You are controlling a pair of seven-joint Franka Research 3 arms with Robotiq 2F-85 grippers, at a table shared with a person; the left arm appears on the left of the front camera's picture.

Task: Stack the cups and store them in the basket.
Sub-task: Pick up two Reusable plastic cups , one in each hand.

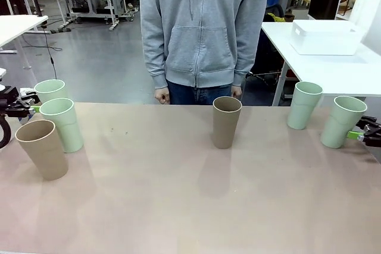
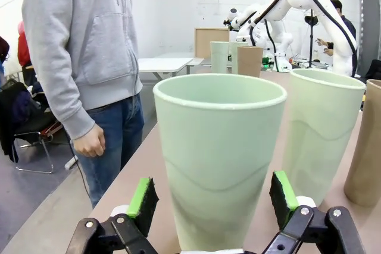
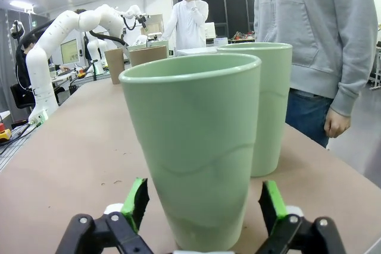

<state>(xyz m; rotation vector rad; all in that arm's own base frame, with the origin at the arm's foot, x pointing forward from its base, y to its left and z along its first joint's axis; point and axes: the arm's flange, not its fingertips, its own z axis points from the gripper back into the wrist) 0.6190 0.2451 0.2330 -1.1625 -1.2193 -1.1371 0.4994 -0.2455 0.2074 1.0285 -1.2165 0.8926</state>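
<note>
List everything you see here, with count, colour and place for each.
mint cups: four, pale green, two left end, two right end
tan cups: two, brown, one front left, one centre
basket: one, white, on white side table, far right
table: one, pinkish tan, under the cups
person: one, grey hoodie, far side, centre
left claw: one, black, green pads, open around rear left mint cup
right claw: one, black, green pads, open around rightmost mint cup

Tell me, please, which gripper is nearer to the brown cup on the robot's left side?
Left. The left gripper sits just beyond the brown cup, open around a mint cup at the table's left edge. The right gripper is far across the table at its right edge.
</note>
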